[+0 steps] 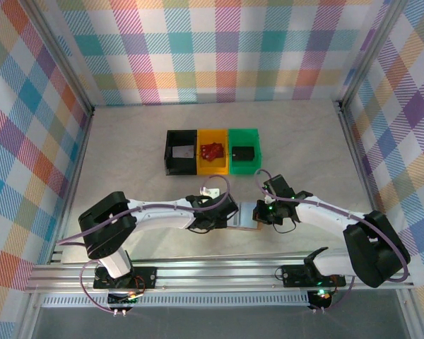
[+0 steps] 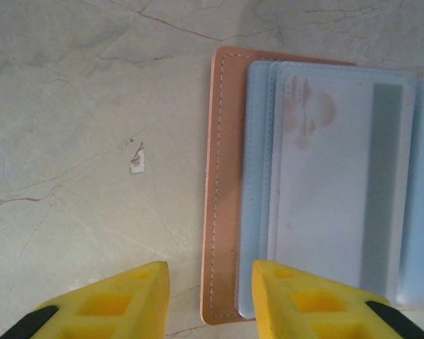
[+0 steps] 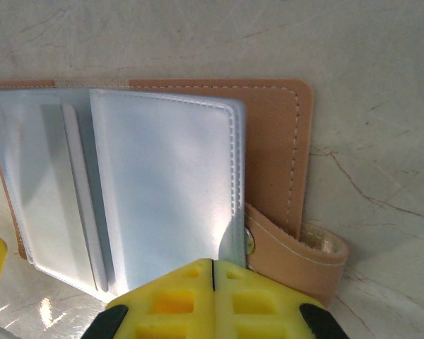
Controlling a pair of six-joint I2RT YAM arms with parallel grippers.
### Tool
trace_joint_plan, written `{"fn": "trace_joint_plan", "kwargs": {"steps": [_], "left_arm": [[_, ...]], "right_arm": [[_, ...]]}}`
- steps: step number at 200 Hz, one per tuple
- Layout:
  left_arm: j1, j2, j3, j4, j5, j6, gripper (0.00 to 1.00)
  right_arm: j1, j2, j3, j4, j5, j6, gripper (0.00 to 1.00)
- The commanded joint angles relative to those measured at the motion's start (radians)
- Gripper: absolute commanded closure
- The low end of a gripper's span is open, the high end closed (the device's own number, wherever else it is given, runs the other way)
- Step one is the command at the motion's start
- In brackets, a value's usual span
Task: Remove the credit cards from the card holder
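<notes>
Card holder (image 1: 245, 215) lies open and flat on table (image 2: 71, 99), centre, near the arm bases, between both grippers. Black bin (image 1: 181, 152), yellow bin (image 1: 213, 152) and green bin (image 1: 244, 150) in a row well behind; bare table between.

L gripper (image 2: 208, 307): jaws apart, straddling holder's tan stitched edge at its corner. One finger (image 2: 304, 304) over the sleeves, the other over bare table. Open room all along that side.

Credit card (image 2: 325, 176) w/ dark stripe sits inside a clear sleeve.

R gripper (image 3: 212, 300): jaws together, apparently pinching a sleeve page's lower edge. Snap strap (image 3: 297, 258) just beside.

Bright light, glare on card holder (image 3: 162, 176)
</notes>
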Motion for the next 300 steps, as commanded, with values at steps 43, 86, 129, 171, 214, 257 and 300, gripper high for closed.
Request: {"fn": "trace_joint_plan", "kwargs": {"steps": [43, 86, 129, 171, 214, 257, 300], "left_arm": [[0.019, 0.015, 0.013, 0.021, 0.038, 0.029, 0.63], [0.024, -0.018, -0.005, 0.122, 0.105, 0.027, 0.62], [0.027, 0.012, 0.026, 0.111, 0.114, 0.028, 0.62], [0.037, 0.038, 0.023, 0.118, 0.134, 0.025, 0.62], [0.037, 0.038, 0.021, 0.187, 0.166, 0.016, 0.62], [0.037, 0.046, 0.021, 0.206, 0.181, 0.011, 0.62], [0.037, 0.035, 0.005, 0.227, 0.188, -0.002, 0.62]], "right_arm": [[-0.008, 0.017, -0.014, 0.007, -0.015, -0.013, 1.0], [-0.008, 0.019, -0.022, 0.013, -0.019, -0.011, 1.0], [-0.008, 0.018, -0.022, 0.015, -0.022, -0.01, 1.0], [-0.008, 0.011, -0.025, 0.011, -0.019, -0.013, 1.0], [-0.008, 0.014, -0.023, 0.016, -0.022, -0.01, 1.0], [-0.008, 0.016, -0.025, 0.016, -0.022, -0.01, 1.0], [-0.008, 0.02, -0.028, 0.022, -0.027, -0.011, 1.0]]}}
